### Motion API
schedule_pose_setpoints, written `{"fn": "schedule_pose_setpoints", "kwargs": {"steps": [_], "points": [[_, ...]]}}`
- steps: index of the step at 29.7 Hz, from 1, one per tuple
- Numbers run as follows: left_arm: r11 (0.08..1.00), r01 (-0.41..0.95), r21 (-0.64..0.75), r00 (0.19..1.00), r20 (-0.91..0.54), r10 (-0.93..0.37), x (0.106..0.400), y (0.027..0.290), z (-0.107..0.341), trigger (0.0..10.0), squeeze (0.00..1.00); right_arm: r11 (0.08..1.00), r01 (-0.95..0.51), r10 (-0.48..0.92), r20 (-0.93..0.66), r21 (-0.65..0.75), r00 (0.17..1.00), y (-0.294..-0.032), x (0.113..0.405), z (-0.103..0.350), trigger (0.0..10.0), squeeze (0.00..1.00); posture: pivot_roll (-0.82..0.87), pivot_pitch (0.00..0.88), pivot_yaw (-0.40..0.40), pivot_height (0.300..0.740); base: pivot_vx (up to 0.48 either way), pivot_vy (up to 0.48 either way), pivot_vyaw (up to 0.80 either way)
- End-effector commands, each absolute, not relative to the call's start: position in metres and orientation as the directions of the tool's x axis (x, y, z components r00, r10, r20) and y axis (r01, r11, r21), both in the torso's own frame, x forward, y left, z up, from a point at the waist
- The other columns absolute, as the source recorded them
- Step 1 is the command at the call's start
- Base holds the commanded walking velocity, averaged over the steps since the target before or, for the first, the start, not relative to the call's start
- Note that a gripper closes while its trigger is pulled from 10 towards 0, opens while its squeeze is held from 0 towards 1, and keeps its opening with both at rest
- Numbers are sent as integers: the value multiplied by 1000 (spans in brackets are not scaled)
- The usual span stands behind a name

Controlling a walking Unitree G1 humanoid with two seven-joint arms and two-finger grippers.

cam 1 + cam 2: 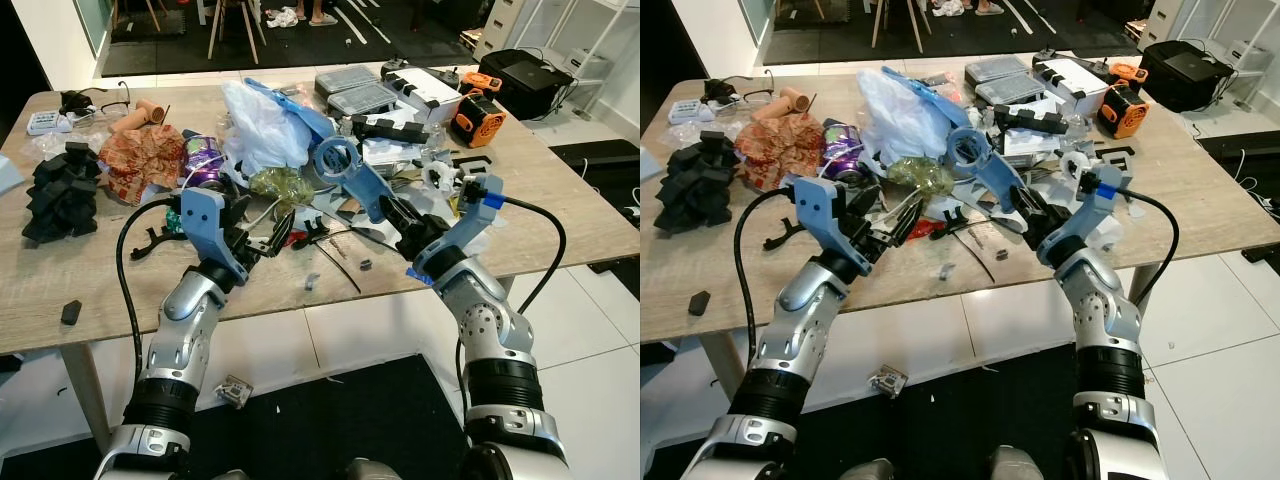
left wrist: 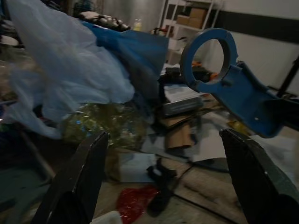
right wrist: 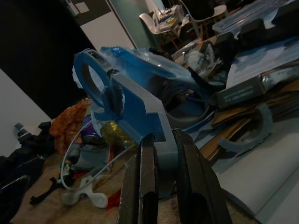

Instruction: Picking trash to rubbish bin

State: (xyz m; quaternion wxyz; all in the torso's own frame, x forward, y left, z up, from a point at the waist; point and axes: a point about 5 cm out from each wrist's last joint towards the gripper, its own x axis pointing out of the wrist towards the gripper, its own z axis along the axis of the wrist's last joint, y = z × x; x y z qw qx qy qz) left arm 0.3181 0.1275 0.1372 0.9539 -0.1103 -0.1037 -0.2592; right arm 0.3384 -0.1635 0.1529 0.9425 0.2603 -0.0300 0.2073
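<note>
Both silver arms reach forward over the near edge of the cluttered wooden table [image 1: 560, 190], elbows bent, wrists angled in toward the heap of rubbish at its middle.

On the left, the left gripper [image 1: 268, 238] hovers low over the tabletop just short of the heap, its two black fingers [image 2: 77, 186] spread wide with nothing between them. Beyond its tips lie the crumpled pale blue plastic bag [image 1: 262, 122], a wad of yellowish clear wrapping [image 1: 282, 183] and a small red scrap [image 2: 133, 204] on the wood. Further left of the heap sit an orange patterned crumpled paper [image 1: 140, 160] and a stack of black foam pieces [image 1: 62, 190].

To the right, the right gripper [image 1: 392, 215] is raised off the table and tilted up, clamped on the blue plastic bracket with a ring at one end [image 1: 352, 175]. The bracket is held clear of the table, ring end uppermost, leaning over the right side of the heap.

The right wrist view shows what the head views do not: both fingers [image 3: 142, 182] pressed against the bracket's flat grey-blue base, and a white looped cable [image 3: 77, 161] on the table behind it. The left wrist view catches the same ring from the other side, hanging above brown cardboard scraps [image 2: 180, 135].

An orange-and-black tool [image 1: 478, 118] sits at the far right of the heap, well apart.
</note>
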Motion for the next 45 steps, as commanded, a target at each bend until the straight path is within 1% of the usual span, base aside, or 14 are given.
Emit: {"fn": "schedule_pose_setpoints", "kwargs": {"steps": [1,4,12,20,24,29,45], "points": [[802,569,-183,814,265,-517,314,122,135,10000,0,782,-399,364,170,478,916,-165,339,153,10000,0,-68,0,-40,740,0,0,0],[779,602,-175,791,270,-550,311,120,134,10000,0,783,-398,362,170,479,917,-164,338,153,10000,0,-70,0,-37,740,0,0,0],[756,633,-167,768,259,-586,308,119,131,10000,0,785,-398,363,169,475,916,-162,338,152,10000,0,-68,0,-37,740,0,0,0],[749,642,-163,763,233,-603,309,119,127,10000,0,787,-398,367,161,471,916,-160,338,151,10000,0,-67,0,-35,740,0,0,0],[751,639,-165,765,230,-601,309,119,126,10000,0,786,-436,401,177,438,899,-159,336,151,10000,0,-65,0,-37,740,0,0,0],[749,642,-163,764,227,-605,310,118,126,10000,0,786,-460,426,176,413,887,-158,334,151,10000,0,-63,0,-40,740,0,0,782],[739,656,-154,752,226,-620,310,117,126,10000,0,789,-473,442,172,392,880,-156,334,149,10000,0,-62,0,-41,740,0,0,775]]}}
